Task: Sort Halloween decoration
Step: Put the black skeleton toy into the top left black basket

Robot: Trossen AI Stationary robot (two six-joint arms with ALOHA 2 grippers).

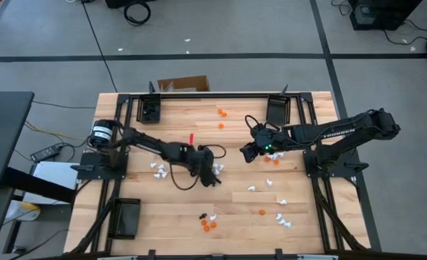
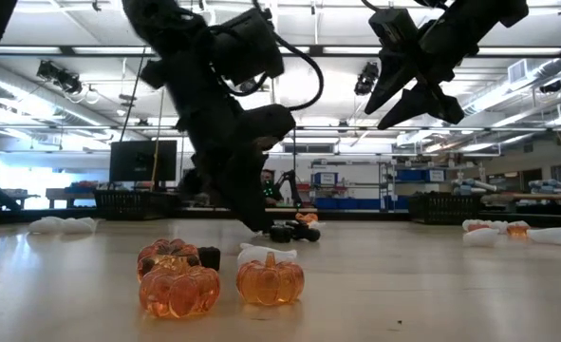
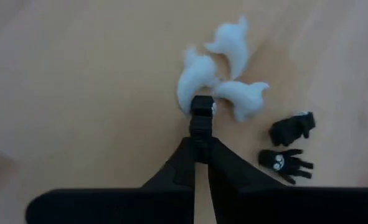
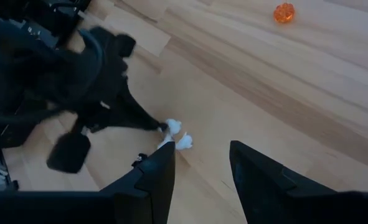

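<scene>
The Halloween decoration lies scattered on the wooden table (image 1: 177,206) as tiny white, orange and black trinkets. Three white ghosts (image 3: 199,74) lie in a cluster, two black trinkets (image 3: 289,146) beside them. My left gripper (image 3: 201,115) reaches down at the middle of the table (image 1: 214,172), shut on a small black trinket right at the ghosts. My right gripper (image 4: 202,149) hovers open above the table's right half (image 1: 251,152), nothing between its fingers. Orange pumpkins (image 2: 178,290) sit near the front edge. My left gripper pinches a small black trinket (image 3: 202,106) between its two fingertips. The fingers slant steeply down from the table's left side. The trinket sits at the edge of the nearest white ghost (image 3: 193,87); whether it is lifted clear of the table I cannot tell.
Small black trays stand at the far left (image 1: 149,108), far right (image 1: 278,108) and near left (image 1: 125,217). More white ghosts (image 1: 282,217) and orange pumpkins (image 1: 221,113) dot the right and far parts. A cardboard box (image 1: 184,84) sits behind the far edge.
</scene>
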